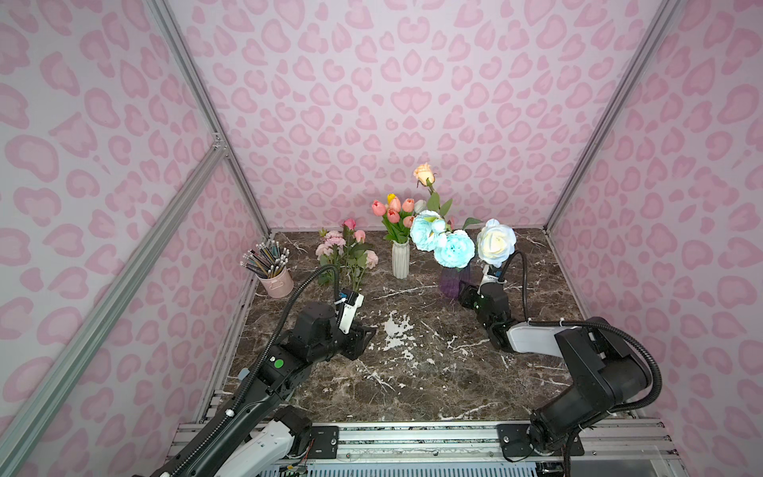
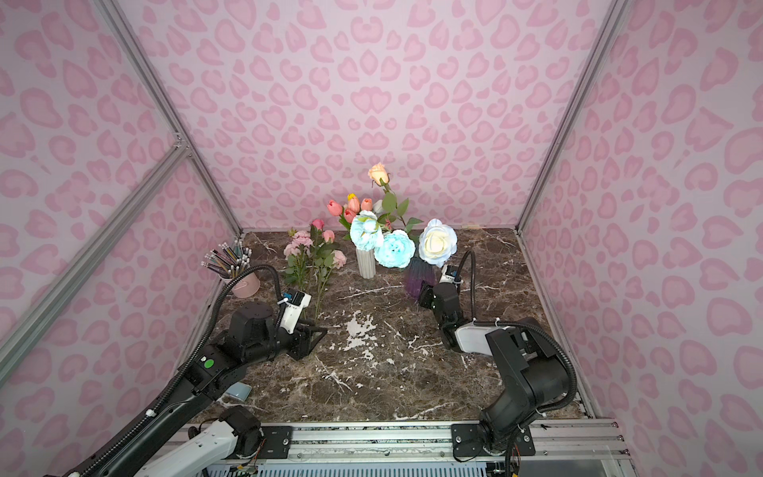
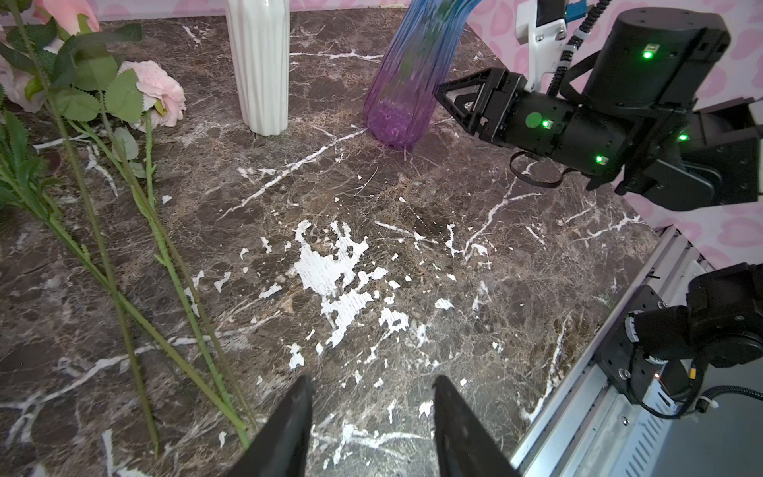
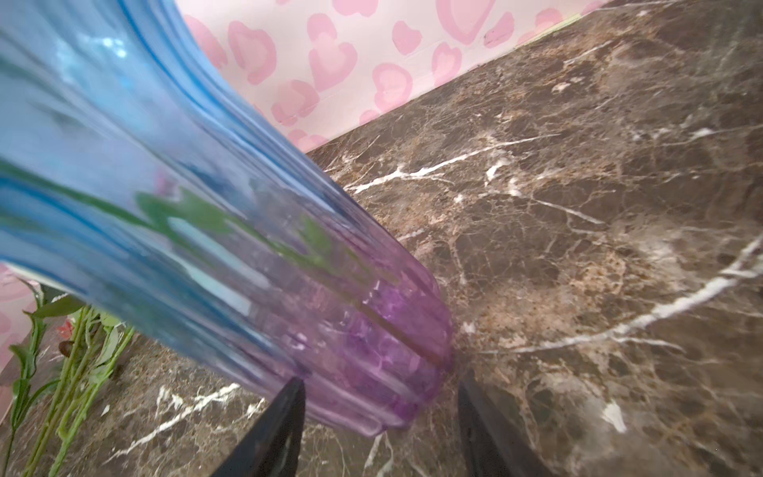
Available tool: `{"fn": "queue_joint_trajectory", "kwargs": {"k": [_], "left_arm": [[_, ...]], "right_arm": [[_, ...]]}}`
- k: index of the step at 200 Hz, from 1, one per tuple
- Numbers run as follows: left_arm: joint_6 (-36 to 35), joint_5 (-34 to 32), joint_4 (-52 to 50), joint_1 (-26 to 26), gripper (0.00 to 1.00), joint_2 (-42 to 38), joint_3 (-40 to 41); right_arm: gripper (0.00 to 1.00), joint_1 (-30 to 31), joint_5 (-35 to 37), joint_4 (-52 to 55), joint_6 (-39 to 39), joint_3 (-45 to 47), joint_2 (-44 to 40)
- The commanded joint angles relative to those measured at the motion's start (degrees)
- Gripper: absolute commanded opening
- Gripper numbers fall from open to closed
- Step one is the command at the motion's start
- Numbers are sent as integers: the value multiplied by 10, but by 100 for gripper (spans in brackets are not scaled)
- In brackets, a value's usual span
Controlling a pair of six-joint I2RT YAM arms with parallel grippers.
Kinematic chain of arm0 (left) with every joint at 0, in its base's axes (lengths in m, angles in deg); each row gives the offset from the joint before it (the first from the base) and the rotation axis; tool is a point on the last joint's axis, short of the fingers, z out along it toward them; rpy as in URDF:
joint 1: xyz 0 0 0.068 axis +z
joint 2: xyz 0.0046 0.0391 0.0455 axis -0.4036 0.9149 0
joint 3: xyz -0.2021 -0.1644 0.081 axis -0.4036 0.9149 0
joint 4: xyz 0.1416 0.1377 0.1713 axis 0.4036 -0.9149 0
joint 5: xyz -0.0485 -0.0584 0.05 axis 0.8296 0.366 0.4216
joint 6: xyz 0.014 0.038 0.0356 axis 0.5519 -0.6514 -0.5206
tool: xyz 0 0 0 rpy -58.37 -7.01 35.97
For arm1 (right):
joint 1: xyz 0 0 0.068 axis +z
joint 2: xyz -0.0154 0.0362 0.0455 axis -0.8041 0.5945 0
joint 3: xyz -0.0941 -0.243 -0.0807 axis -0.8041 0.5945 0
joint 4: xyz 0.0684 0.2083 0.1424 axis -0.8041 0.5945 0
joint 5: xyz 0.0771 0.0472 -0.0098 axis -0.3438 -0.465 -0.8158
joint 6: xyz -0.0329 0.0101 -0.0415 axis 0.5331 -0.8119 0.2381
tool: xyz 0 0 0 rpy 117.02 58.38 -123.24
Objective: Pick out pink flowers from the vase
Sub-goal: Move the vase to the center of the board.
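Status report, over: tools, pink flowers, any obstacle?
Left tool open, empty, above table. Right tool open at purple vase base. Pink flowers lie on table; pink tulips stand in white vase. Blue blooms close beside tulips.

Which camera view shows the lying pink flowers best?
In both top views the pink flowers show nearly whole, blooms and stems. The left wrist view shows stems and a few blooms; the right wrist view shows only stems and leaves.

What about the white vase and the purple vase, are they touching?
Apart. The left wrist view shows bare marble tabletop between the white vase and the purple vase.
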Motion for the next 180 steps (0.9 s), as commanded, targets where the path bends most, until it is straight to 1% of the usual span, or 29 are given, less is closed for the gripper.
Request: {"fn": "queue_joint_trajectory", "kwargs": {"k": [1, 19, 50, 87, 107, 143, 158, 165, 180], "left_arm": [[-7, -4, 3, -2, 50, 2, -4], [-8, -6, 2, -3, 50, 3, -5], [-8, -9, 4, -3, 50, 6, -6], [-11, -15, 5, -3, 50, 11, -7], [-12, -17, 10, -3, 49, 16, -12], [-7, -20, 37, -3, 48, 29, -25], [-7, -26, 70, -3, 47, 40, -30], [-6, -36, 93, -3, 47, 47, -31], [-8, -63, 150, -3, 46, 66, -30]], "right_arm": [[60, -11, -19, -40, 2, -21, 26], [61, -22, -36, -42, 3, -42, 46], [61, -31, -44, -42, 9, -70, 66], [61, -34, -50, -51, 10, -62, 56], [60, -34, -55, -57, 11, -33, 18], [59, -33, -72, -45, 2, 30, -93], [58, -32, -94, -31, 1, 51, -140], [57, -31, -113, -32, 6, 63, -164], [56, -19, -123, -8, 8, 77, -208]]}}
